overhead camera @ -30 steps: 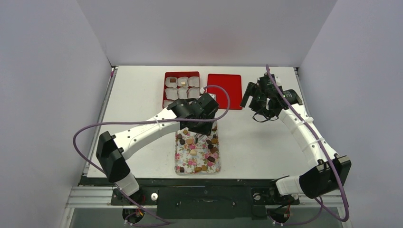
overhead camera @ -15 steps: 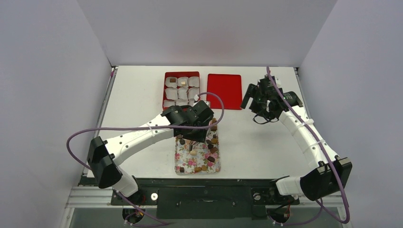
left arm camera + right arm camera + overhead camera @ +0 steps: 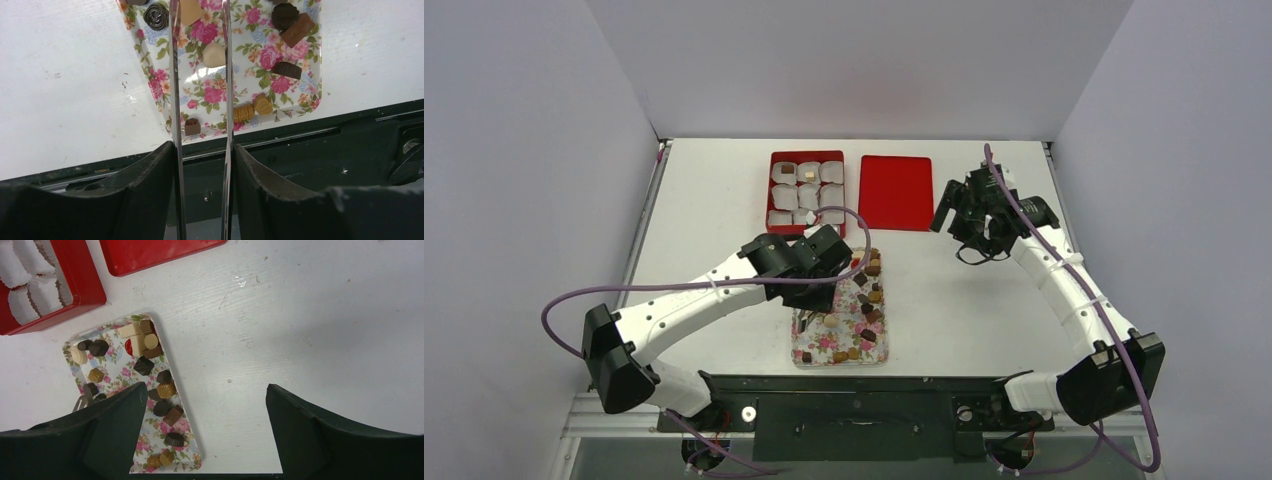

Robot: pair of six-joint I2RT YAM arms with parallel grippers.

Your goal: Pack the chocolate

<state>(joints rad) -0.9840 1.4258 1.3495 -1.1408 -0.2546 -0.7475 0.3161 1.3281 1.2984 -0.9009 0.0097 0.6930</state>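
- While my left gripper (image 3: pixel 809 312) hangs over the near left part of the floral tray (image 3: pixel 200 85), its two thin metal blades stand apart, about parallel, with a narrow gap between them.
- The blade tips go out of the wrist view at the top, so I cannot tell if a piece is pinched there. A tan piece (image 3: pixel 190 11) shows in the gap, close by the left blade.
- Most of the chocolate (image 3: pixel 144 365) lies loose on the tray: dark brown, light brown, tan and cream pieces, and a red one (image 3: pixel 129 346) toward the far end.
- The pieces crowd along the tray's right side and its far end. A small brown cube (image 3: pixel 192 126) sits alone at the near left corner, and two golden pieces (image 3: pixel 252 107) lie by the near edge.
- Beyond the far end of the tray stands a red box (image 3: pixel 772 190) with white paper cups (image 3: pixel 832 172). Two cups in its far row hold one piece each, one brown and one tan.
- A red lid (image 3: pixel 896 192) lies flat on the table (image 3: pixel 694 200), beyond the tray and to its right.
- My right gripper (image 3: pixel 206 390) is over the table, well to the right of the tray. Its jaws are wide apart with nothing between them.
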